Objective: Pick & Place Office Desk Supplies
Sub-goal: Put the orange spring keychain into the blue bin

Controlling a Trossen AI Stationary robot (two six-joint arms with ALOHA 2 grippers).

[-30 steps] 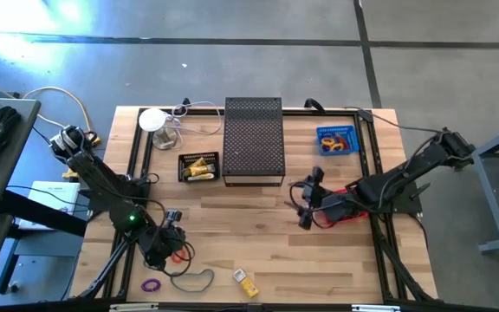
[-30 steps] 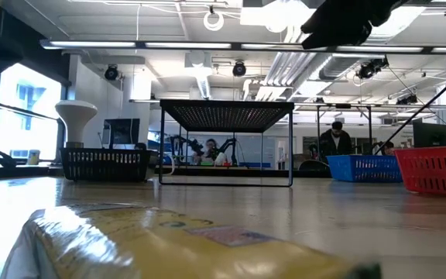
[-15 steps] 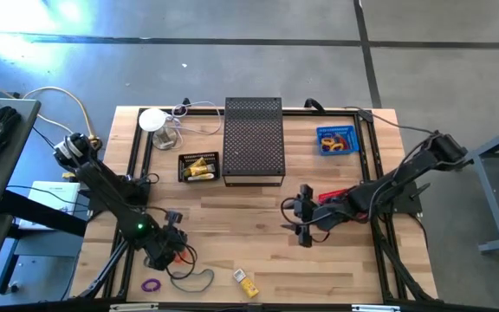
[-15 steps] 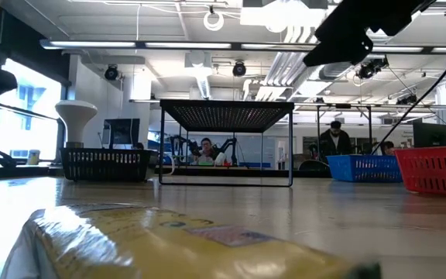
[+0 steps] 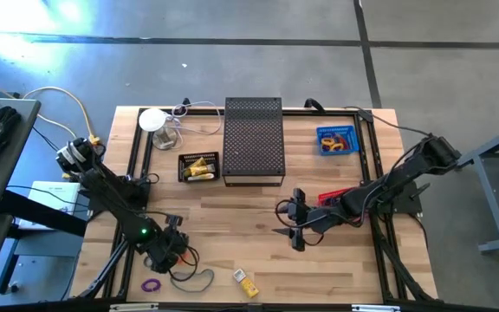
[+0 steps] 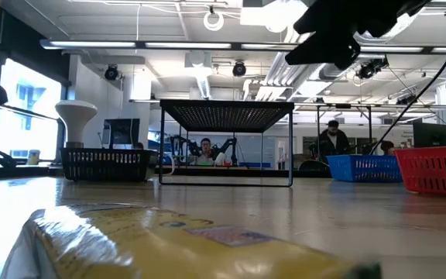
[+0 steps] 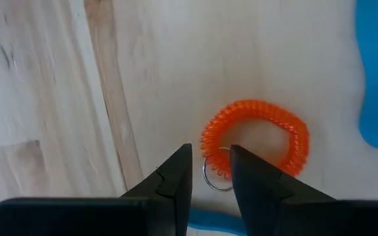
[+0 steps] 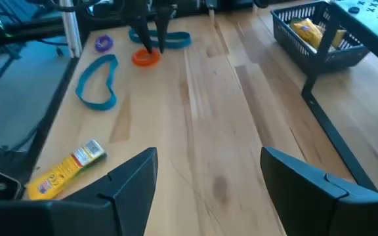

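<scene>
The left claw (image 7: 210,172) is down low over the near left part of the counter (image 5: 258,234), its two dark fingers (image 7: 173,178) narrowly parted and straddling the rim of one orange coiled loop (image 7: 254,141) that lies flat on the wood; a small metal ring (image 7: 214,176) hangs off that loop right between the tips, and I cannot tell whether the fingers actually press on anything. Beside the orange loop lies a blue rubber band (image 8: 98,82), and a second blue band (image 8: 165,38) curls just behind the claw. One small purple loop (image 5: 151,284) sits by the counter's near edge, and one yellow rectangular packet (image 5: 245,282) lies apart from it, closer to the middle of that edge. The right claw (image 5: 289,221) hangs above the middle of the counter, spread wide and holding nothing, aimed toward the left arm's work. Farther back stands one black mesh riser (image 5: 253,140); to its left is one small black basket (image 5: 199,166) with yellow pieces inside, and beyond that one white lamp-like object (image 5: 152,120). Toward the far right corner sits one blue basket (image 5: 336,140) with coloured loops in it, and one red basket (image 6: 436,170) stands near the right arm.
</scene>
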